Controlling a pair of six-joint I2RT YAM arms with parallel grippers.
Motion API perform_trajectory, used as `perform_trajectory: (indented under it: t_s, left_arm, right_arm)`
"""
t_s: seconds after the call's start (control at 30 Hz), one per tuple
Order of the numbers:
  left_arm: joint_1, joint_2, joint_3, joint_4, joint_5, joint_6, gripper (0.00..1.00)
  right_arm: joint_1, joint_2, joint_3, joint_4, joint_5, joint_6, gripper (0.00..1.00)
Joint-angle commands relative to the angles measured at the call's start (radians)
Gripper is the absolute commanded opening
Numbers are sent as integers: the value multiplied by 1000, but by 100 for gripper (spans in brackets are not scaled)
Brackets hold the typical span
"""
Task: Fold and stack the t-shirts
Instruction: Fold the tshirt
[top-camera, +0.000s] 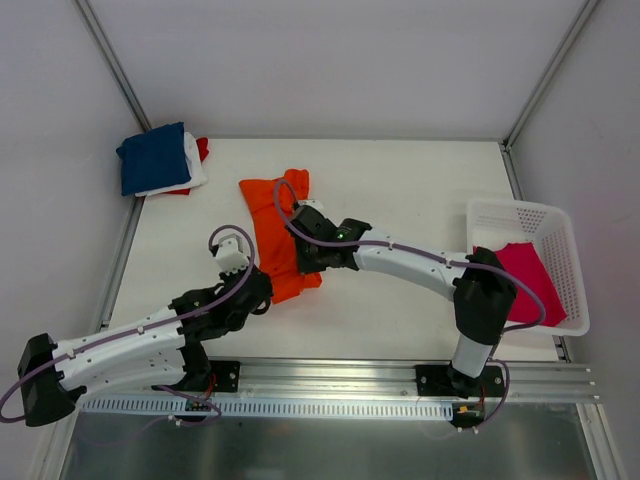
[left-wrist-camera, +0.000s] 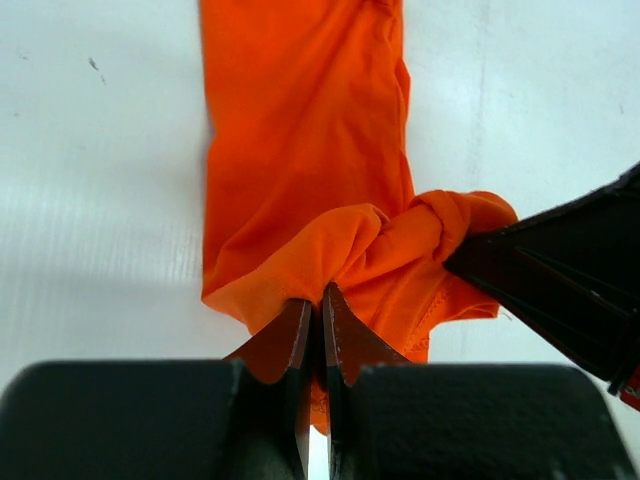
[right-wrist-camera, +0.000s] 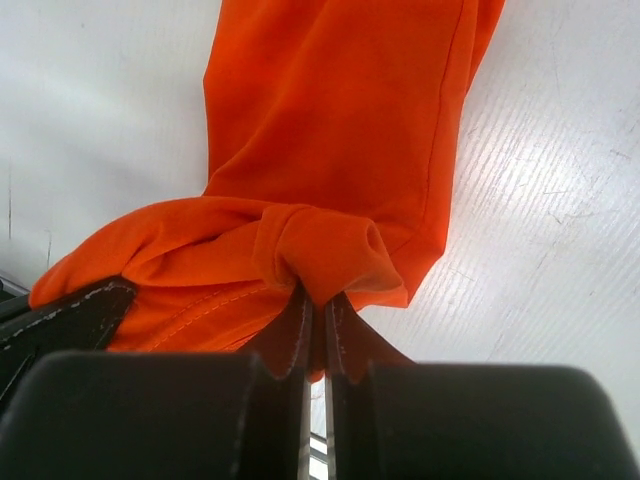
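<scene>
The bright orange t-shirt (top-camera: 277, 225) lies as a long folded strip in the middle of the table, running away from the arms. My left gripper (top-camera: 269, 284) is shut on its near end, with cloth bunched between the fingers in the left wrist view (left-wrist-camera: 318, 300). My right gripper (top-camera: 304, 262) is shut on the same end beside it, pinching a rolled fold in the right wrist view (right-wrist-camera: 320, 295). The orange shirt fills only part of both wrist views (left-wrist-camera: 300, 150) (right-wrist-camera: 330, 120). A navy blue t-shirt (top-camera: 152, 158) tops a stack over a white one (top-camera: 197, 172) and a red one (top-camera: 203, 148) at the back left.
A white lattice basket (top-camera: 510, 208) stands at the right edge holding a magenta-pink t-shirt (top-camera: 530, 280). The right gripper's dark body (left-wrist-camera: 560, 270) sits close beside my left fingers. Frame posts rise at the back corners. A metal rail (top-camera: 330, 378) runs along the near edge.
</scene>
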Motion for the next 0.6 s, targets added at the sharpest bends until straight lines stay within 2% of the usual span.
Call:
perform_trajectory:
  t_s: [0.0, 0.1, 0.3, 0.57]
  left_arm:
    - [44, 40, 23, -41, -70, -17, 0]
    - [95, 79, 18, -27, -55, -34, 0]
    - [213, 200, 78, 49, 7, 78, 0]
    - [254, 336, 128, 128, 31, 170, 0]
  right_arm:
    - [-36, 26, 35, -69, 44, -55, 1]
    - [-53, 52, 50, -69, 33, -65, 1]
    - [-98, 110, 93, -69, 21, -90, 1]
    - [-145, 161, 144, -69, -4, -124, 1]
